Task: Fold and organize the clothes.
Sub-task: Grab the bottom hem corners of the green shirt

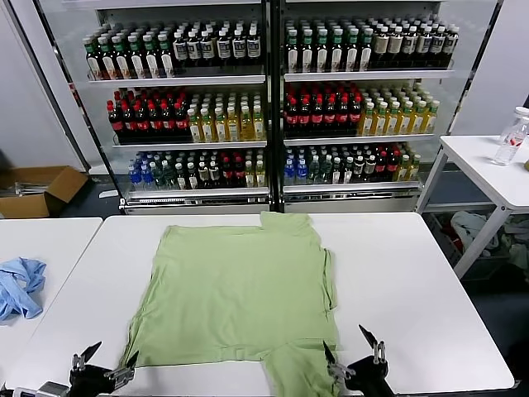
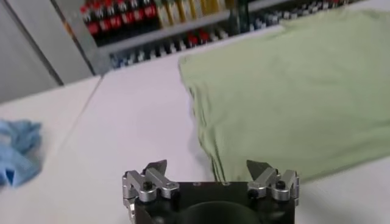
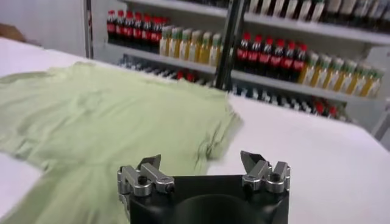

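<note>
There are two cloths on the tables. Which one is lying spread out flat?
The green shirt, laid flat across the middle table in front of both pincers. The smaller light blue cloth sits crumpled on the neighbouring table at the robot's left.

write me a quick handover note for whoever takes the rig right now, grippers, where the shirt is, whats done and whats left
Left gripper: open, holding nothing, low at the near table edge by the shirt's near left corner.
Right gripper: open, holding nothing, at the near edge beside the shirt's near right sleeve.
Green shirt: lies flat in the middle of the white table, plain side up, one sleeve towards the shelves, one reaching the near edge.
Blue cloth: bunched on the neighbouring table to the left, not part of the job.
Done: shirt appears spread out; no body fold visible.
Left: all the folding, then tidying the folded shirt.
</note>
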You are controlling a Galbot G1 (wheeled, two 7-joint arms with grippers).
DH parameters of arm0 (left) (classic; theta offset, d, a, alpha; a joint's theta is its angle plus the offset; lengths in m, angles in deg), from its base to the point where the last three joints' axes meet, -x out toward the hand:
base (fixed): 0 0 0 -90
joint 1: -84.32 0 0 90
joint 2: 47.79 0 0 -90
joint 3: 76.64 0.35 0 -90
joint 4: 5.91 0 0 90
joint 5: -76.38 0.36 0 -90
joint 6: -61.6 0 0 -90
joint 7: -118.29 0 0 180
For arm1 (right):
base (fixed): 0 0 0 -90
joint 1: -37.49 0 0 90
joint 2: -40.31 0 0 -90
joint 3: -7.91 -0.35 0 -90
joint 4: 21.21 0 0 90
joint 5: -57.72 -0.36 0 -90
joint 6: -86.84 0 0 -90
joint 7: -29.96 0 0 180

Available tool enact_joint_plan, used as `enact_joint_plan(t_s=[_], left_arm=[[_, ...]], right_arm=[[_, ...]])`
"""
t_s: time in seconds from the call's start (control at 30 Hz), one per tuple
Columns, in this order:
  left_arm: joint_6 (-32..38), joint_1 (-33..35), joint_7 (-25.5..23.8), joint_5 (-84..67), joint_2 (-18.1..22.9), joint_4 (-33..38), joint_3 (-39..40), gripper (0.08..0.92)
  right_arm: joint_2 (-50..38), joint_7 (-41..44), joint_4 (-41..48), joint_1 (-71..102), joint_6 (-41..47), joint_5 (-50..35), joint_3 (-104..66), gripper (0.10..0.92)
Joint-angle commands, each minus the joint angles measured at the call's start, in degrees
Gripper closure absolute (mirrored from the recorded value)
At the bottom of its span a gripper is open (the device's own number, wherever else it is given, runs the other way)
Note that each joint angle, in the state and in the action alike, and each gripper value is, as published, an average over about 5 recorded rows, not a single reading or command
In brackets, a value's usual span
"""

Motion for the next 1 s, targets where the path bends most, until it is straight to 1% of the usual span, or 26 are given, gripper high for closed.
enact_joint_plan(t_s=[0.03, 0.5, 0.57, 0.67, 0.77, 1.0], left_arm=[[-4.69, 3.13, 1.15, -3.25, -0.29, 1.17, -0.81, 0.177], [-3.04, -2.61, 1.93, -7.86, -0.35, -0.38, 0.43, 0.177], [-3.13, -3.08, 2.05, -7.66, -0.34, -0.77, 1.12, 0.177], [-3.37, -3.29, 2.03, -6.87, -0.23, -1.42, 1.8, 0.177], [-3.42, -3.2, 1.71, -6.46, -0.13, -2.24, 2.16, 0.212], [-3.03, -3.41, 1.23, -6.19, 0.44, -3.27, 3.4, 0.406]], right_arm=[[-0.85, -0.19, -0.5, 3.14, 0.1, -0.34, -0.24, 0.203], [0.03, 0.15, 2.1, 0.17, 0.6, -0.34, 2.27, 0.203], [0.13, -0.05, 2.66, -0.7, 1.11, -0.28, 2.82, 0.218], [0.2, -0.23, 2.84, -1.55, 2.08, -0.35, 3.43, 0.284], [0.15, -0.42, 2.72, -1.91, 3.26, -1.0, 3.87, 0.362], [0.3, -0.58, 3.79, -2.64, 4.59, -3.13, 5.11, 0.561]])
